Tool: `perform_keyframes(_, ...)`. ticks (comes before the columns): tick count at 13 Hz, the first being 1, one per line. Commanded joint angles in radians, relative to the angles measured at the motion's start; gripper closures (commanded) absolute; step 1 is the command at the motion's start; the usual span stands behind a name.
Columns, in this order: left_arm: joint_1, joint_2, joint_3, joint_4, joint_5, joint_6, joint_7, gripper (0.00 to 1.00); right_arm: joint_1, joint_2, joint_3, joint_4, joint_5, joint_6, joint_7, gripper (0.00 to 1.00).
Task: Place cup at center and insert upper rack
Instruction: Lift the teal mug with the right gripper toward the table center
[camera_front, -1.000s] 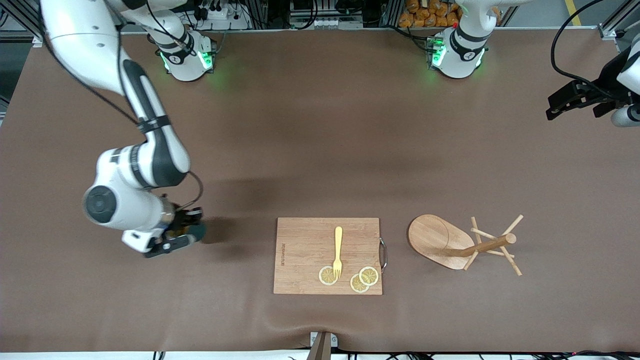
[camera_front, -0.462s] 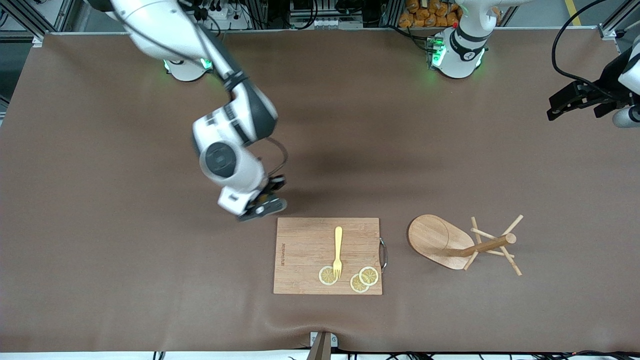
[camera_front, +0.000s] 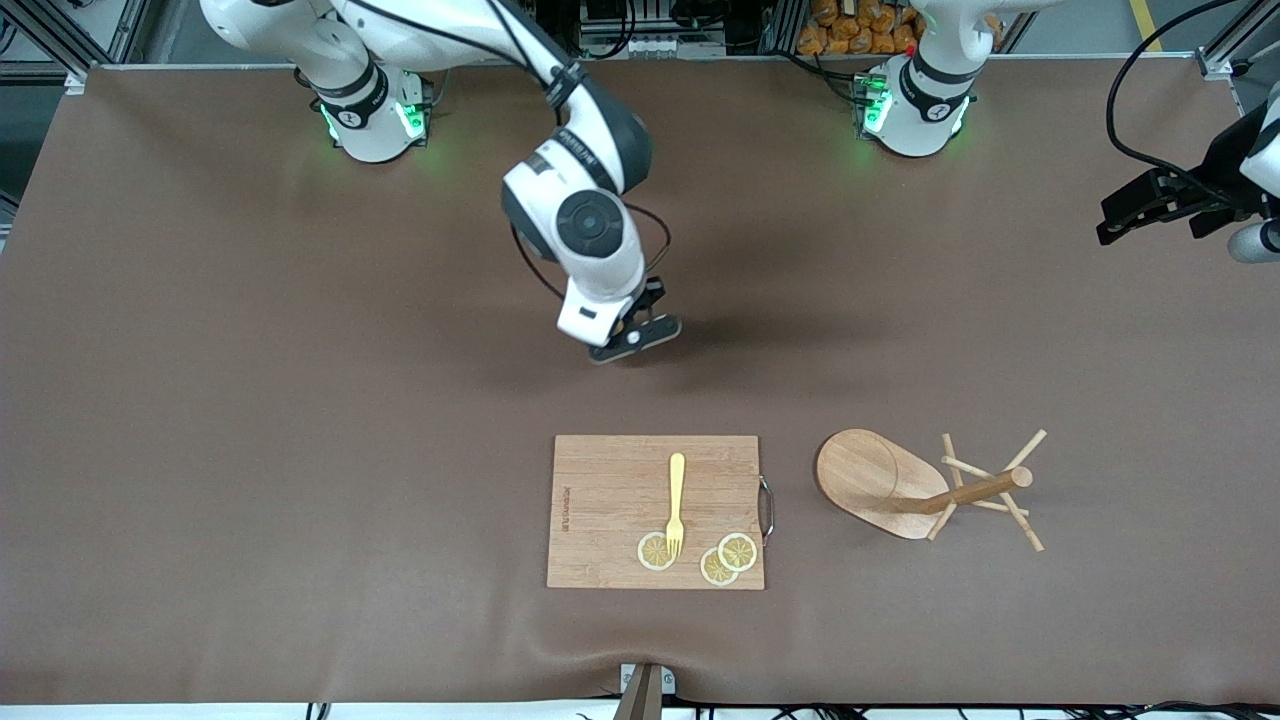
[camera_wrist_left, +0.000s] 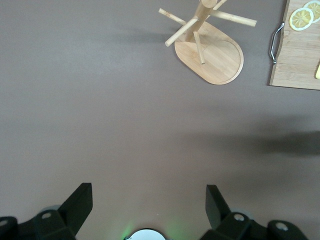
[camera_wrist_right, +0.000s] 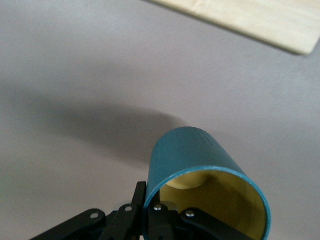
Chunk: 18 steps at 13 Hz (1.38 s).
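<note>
My right gripper (camera_front: 636, 336) is shut on the rim of the teal-green cup (camera_wrist_right: 197, 160), one finger inside its yellow interior and one outside. It holds the cup above the bare brown table near the middle; in the front view the hand hides the cup. The wooden mug tree (camera_front: 868, 482) stands beside the cutting board, toward the left arm's end, and also shows in the left wrist view (camera_wrist_left: 215, 55). My left gripper (camera_front: 1150, 205) waits open and empty high over the left arm's end of the table; its fingers (camera_wrist_left: 75, 205) are spread wide.
A rectangular wooden cutting board (camera_front: 605, 500) lies near the front edge with a yellow fork (camera_front: 676, 495) and three lemon slices (camera_front: 655, 551) on it. Its metal handle (camera_front: 767, 508) faces the mug tree. The board's edge shows in the right wrist view (camera_wrist_right: 250, 15).
My right arm has swung the cup from the right arm's end of the table, past the board's corner, to over the table's middle. The left arm has barely moved.
</note>
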<state>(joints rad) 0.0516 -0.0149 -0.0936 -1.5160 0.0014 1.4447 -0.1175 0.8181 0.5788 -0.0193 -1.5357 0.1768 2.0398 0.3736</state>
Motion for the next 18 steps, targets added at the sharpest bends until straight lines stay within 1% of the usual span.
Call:
perform_keyframes(1,0.005,0.001,0.0,0.013,-0.003,-0.01,0.019,0.0,0.056,-0.001,-0.013,-0.006,0.006,-0.01,0.056,1.0)
perform_keyframes(7,0.005,0.001,0.0,0.011,-0.003,-0.012,0.018,0.0,0.095,0.065,-0.014,-0.004,0.001,0.002,0.057,1.0)
perform_keyframes(11,0.005,0.001,0.0,0.011,-0.003,-0.012,0.018,0.0,0.108,0.075,-0.014,0.005,0.006,0.002,0.068,1.0)
perform_keyframes(16,-0.009,0.012,-0.002,0.025,-0.003,-0.007,0.001,0.0,0.13,0.104,-0.016,0.051,0.001,0.002,0.12,1.0)
perform_keyframes(18,-0.004,0.013,-0.002,0.025,-0.003,-0.007,0.001,0.0,0.13,0.124,-0.019,0.051,0.0,0.032,0.122,1.0)
